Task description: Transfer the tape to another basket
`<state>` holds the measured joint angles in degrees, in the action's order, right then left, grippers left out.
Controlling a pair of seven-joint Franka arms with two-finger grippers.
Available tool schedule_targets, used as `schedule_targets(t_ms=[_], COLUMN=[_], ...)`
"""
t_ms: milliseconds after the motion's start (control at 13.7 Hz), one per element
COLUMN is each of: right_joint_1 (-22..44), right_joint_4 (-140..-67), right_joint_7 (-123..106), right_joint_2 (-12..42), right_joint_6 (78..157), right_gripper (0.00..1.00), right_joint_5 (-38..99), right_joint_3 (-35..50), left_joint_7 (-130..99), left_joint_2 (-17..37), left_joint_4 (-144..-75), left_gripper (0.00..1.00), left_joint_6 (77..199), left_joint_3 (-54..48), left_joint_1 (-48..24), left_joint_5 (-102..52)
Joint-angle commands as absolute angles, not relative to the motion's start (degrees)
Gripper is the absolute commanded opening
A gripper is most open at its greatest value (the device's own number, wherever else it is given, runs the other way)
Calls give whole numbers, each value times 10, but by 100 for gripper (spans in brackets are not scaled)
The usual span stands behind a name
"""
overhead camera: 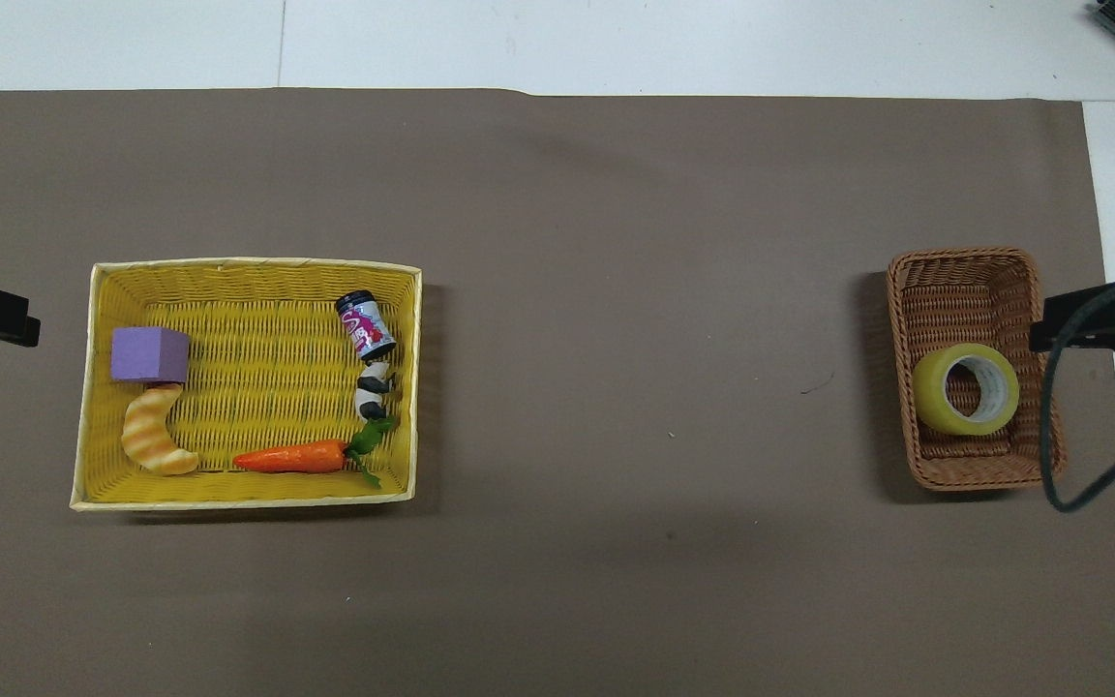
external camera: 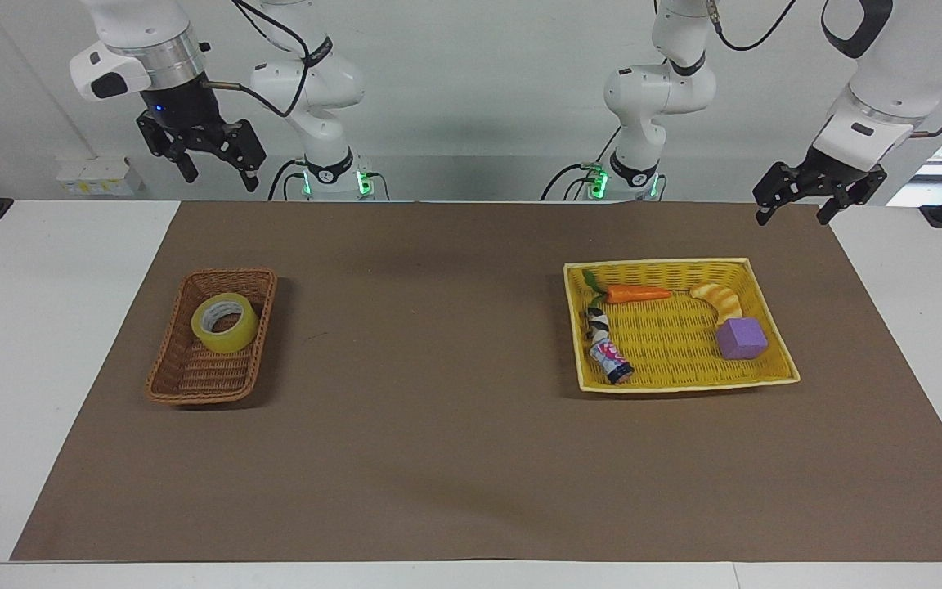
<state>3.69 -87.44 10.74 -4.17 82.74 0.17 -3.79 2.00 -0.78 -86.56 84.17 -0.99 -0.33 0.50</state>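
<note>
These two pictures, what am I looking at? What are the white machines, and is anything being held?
They are two robot arms at one table. One picture faces them from across the table; the other looks down from above their end. The right gripper and the left gripper both hang open in the air, holding nothing. On the brown mat a roll of yellow tape lies in a brown wicker basket at the right arm's end. At the left arm's end a yellow tray basket holds a toy carrot, a croissant, a purple block and a small can.
</note>
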Motion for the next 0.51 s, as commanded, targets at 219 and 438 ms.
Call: schedule_targets(t_ms=[219, 438], right_joint_1=[28, 33], right_joint_4=[-865, -871], right_joint_7=[63, 60], right_joint_2=[-43, -47], right_joint_6=[805, 806], right_gripper=[100, 100], right_joint_5=[12, 10], right_joint_3=[-37, -37], left_joint_7=[22, 24], left_joint_2=[-10, -10], left_joint_4=[-860, -860], left_gripper=[100, 100], left_joint_6=[831, 831], left_joint_3=[-14, -15], left_joint_1=[5, 4], left_joint_5=[10, 9])
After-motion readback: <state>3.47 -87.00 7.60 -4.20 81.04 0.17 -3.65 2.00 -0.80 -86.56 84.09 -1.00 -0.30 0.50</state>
